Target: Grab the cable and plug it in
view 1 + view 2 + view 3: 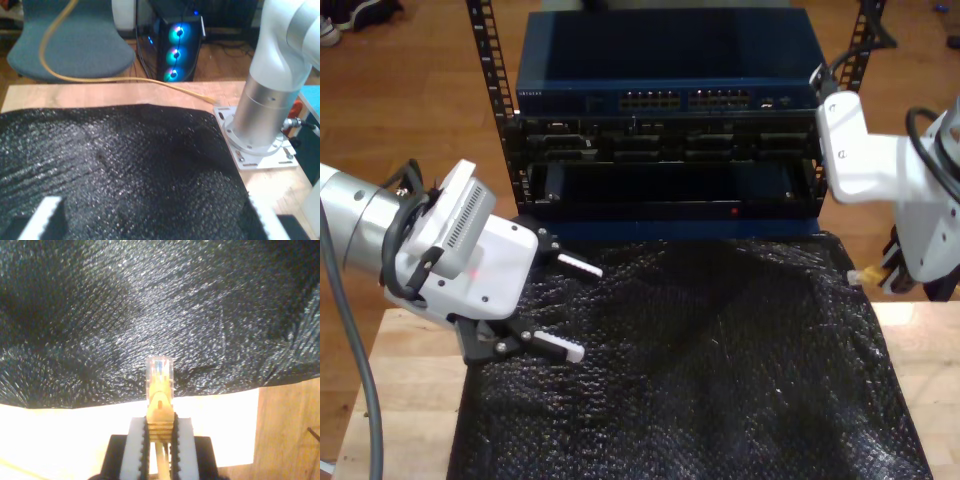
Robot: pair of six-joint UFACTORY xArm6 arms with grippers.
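Pincer two [160, 440], my second gripper, pinches the cable [160, 390]; my first gripper [570, 308] gapes wide.

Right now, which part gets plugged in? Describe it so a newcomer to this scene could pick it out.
Start at the black bubble-textured mat that covers the wooden table. At its edge, my second gripper is shut on the yellow-orange network cable. The small clear plastic plug sticks out beyond the jaws, see-through and boxy, unlike the opaque yellow boot behind it.
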